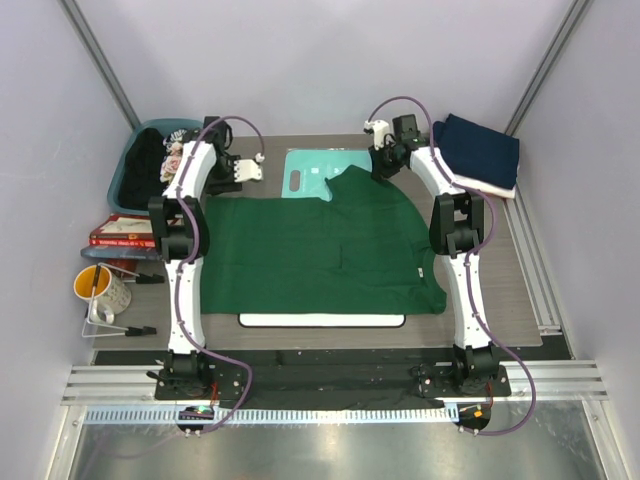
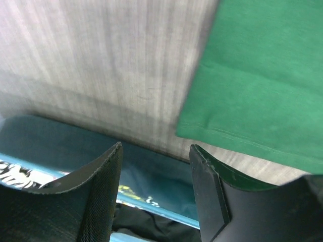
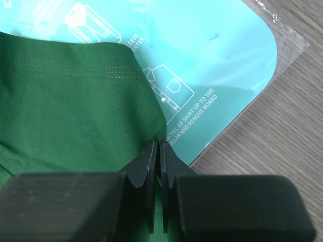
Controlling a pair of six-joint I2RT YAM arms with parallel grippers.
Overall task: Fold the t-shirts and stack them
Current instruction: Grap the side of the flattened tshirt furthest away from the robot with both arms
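The green t-shirt (image 1: 320,250) lies spread out flat in the middle of the table (image 1: 515,300), between my two arms. It is soft and light. It will flop and bend anywhere I let it, and I think it will slide easily over the smooth teal board (image 3: 222,55) that sits under its far edge. It will not break, but it can bunch up and wrinkle. The best places to hold it are the edges and corners, where the stitched hem is a bit thicker and gives a good pinch.

My right claw (image 3: 155,146) is at the far right corner of the shirt. Its two fingers are squeezed together, with a bit of green cloth caught between them, right at the edge where the shirt lies over the board.

My left claw (image 2: 154,148) is spread wide and holds nothing. It hangs over bare table by the blue bin (image 2: 60,146) at the far left. The shirt's far left corner is near it, off to one side, but not touching and not between the fingers. I think this claw must move over to that corner and pinch the hem.

A folded navy t-shirt (image 1: 480,148) rests at the far right, well apart from the green one.
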